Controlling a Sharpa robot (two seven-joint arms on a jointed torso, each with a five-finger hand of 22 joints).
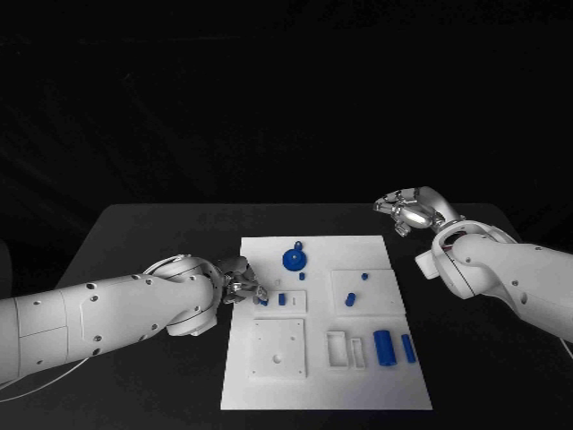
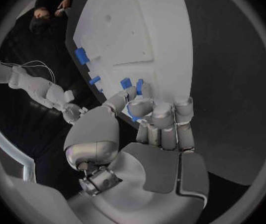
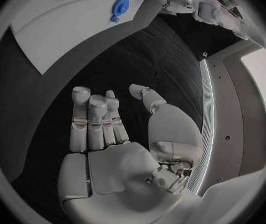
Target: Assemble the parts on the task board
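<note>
the black surface (image 1: 158, 228) runs into a dark backdrop. on my left, my left hand (image 1: 239, 280) sits at the near-left edge of the white task board (image 1: 325, 394). the head view shows it beside two short blue pegs (image 1: 272, 300). my left wrist view shows more: my fingers (image 2: 162, 115) are curled together over the board's edge with a small blue part (image 2: 137, 88) at their tips, though i cannot tell if they grip it. near the board's far edge lies a round blue part (image 1: 295, 260), and nearer me two blue cylinders (image 1: 392, 347). on the right, my right hand (image 1: 411, 210) hovers off the board's far-right corner, with fingers (image 3: 89, 117) apart and holding nothing.
</note>
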